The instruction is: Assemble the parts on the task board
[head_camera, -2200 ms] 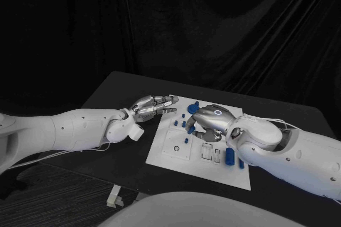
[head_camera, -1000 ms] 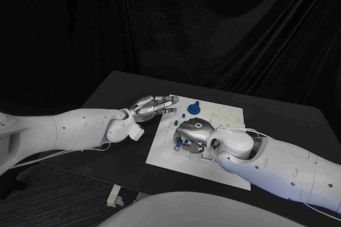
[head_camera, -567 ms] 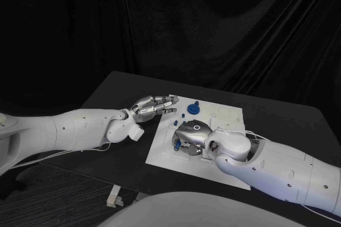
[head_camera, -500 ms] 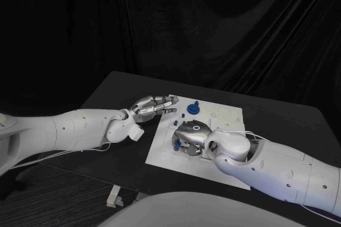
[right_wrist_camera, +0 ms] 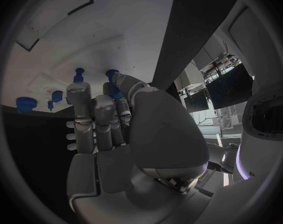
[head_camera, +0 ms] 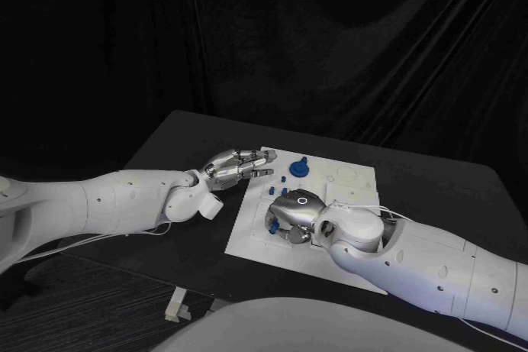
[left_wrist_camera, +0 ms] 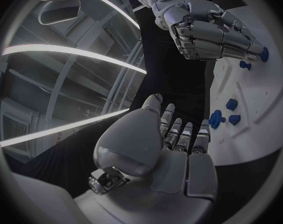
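Head view: the silver left hand (head_camera: 236, 167) hovers beside the white flat task board (head_camera: 354, 175), its fingers nearly straight and holding nothing. The silver right hand (head_camera: 293, 214) bends down onto the board, a small blue plastic part (head_camera: 273, 226) at its fingertips.

Left wrist view: the left hand's (left_wrist_camera: 169, 144) fingers are straight and loosely apart, and small blue pegs (left_wrist_camera: 228, 109) lie just beyond them.

Right wrist view: the right hand's (right_wrist_camera: 113, 129) fingers close on the blue part (right_wrist_camera: 111, 76), which is partly hidden.

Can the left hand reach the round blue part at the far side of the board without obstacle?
Probably yes. The left hand hovers at the task board edge, close beside the round blue part, with bare board between them; the right hand works nearer.
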You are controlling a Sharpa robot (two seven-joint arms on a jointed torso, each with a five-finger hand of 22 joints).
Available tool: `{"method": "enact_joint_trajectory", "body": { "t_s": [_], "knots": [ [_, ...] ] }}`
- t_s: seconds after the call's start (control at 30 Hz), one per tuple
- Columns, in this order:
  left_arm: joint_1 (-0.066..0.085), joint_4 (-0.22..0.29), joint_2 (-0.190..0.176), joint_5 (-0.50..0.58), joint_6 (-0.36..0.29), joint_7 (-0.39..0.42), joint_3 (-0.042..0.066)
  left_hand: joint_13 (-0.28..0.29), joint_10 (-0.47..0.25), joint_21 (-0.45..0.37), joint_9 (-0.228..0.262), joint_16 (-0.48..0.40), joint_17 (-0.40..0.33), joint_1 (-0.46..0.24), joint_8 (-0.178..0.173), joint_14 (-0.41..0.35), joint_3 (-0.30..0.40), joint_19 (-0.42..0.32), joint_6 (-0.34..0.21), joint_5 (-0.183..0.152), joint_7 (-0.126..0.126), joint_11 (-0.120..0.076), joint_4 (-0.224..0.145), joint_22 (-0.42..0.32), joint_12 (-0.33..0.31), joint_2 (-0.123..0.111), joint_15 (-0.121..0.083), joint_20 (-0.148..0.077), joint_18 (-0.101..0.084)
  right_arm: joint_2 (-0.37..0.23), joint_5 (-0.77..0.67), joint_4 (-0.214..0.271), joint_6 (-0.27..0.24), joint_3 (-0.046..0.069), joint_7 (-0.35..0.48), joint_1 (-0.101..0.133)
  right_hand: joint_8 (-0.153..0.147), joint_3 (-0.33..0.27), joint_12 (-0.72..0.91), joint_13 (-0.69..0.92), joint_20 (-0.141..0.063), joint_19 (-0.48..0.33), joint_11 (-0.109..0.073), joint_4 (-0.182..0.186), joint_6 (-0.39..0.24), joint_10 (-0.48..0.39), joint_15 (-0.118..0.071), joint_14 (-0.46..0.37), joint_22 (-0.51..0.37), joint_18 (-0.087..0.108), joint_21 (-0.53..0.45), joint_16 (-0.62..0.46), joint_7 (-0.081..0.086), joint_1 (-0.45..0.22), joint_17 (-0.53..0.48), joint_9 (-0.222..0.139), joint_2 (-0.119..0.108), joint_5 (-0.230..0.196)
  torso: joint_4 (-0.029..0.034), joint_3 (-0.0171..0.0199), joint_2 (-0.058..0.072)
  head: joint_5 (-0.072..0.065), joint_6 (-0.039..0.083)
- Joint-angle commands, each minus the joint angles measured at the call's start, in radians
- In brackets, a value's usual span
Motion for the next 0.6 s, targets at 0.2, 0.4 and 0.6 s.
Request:
{"method": "enact_joint_trajectory", "body": {
  "t_s": [0.2,0.4,0.6],
  "knots": [
    [-0.005,-0.001,0.004,0.007,0.018,0.028,0.001,-0.001,-0.006,0.004,-0.001,0.002,0.001,0.006,-0.001,-0.004,0.007,0.001,-0.005,-0.001,-0.001,-0.002,0.0,-0.001,-0.002,0.007,0.006,0.003,0.009,0.001,-0.009,0.0,0.014,0.0,-0.017,-0.004,-0.008,0.004,0.012,0.014,-0.006,0.0,-0.039,-0.026,0.003,0.056,-0.008,-0.004,0.088,-0.005,0.001,-0.004,-0.003,0.017,-0.003,0.0,0.004,0.016,0.0005,0.0002,0.0,0.0,0.0],
    [-0.007,-0.002,0.003,0.007,0.018,0.028,0.001,-0.001,-0.006,0.004,-0.001,0.002,0.001,0.006,-0.001,-0.004,0.007,0.001,-0.005,-0.001,-0.001,-0.002,0.0,-0.001,-0.002,0.007,0.006,0.003,0.009,-0.001,-0.009,0.004,0.041,0.0,-0.021,-0.005,-0.009,0.004,0.014,0.017,-0.007,-0.004,-0.039,-0.031,0.004,0.058,-0.008,-0.008,0.086,-0.004,-0.005,-0.009,-0.003,0.018,-0.009,0.0,0.002,0.018,0.0007,0.0001,0.0,-0.001,0.0],
    [-0.008,-0.003,0.003,0.007,0.019,0.027,0.001,-0.001,-0.006,0.004,0.0,0.002,0.001,0.005,-0.001,-0.004,0.008,0.001,-0.004,-0.001,-0.001,-0.002,0.001,-0.001,-0.002,0.008,0.007,0.003,0.009,-0.005,-0.009,0.01,0.056,0.0,-0.021,-0.006,-0.01,0.003,0.015,0.018,-0.007,-0.006,-0.039,-0.032,0.004,0.058,-0.007,-0.01,0.086,-0.003,-0.007,-0.012,-0.002,0.016,-0.013,0.0,0.0,0.018,0.0003,-0.0001,0.0,0.0,0.0]
  ]
}}
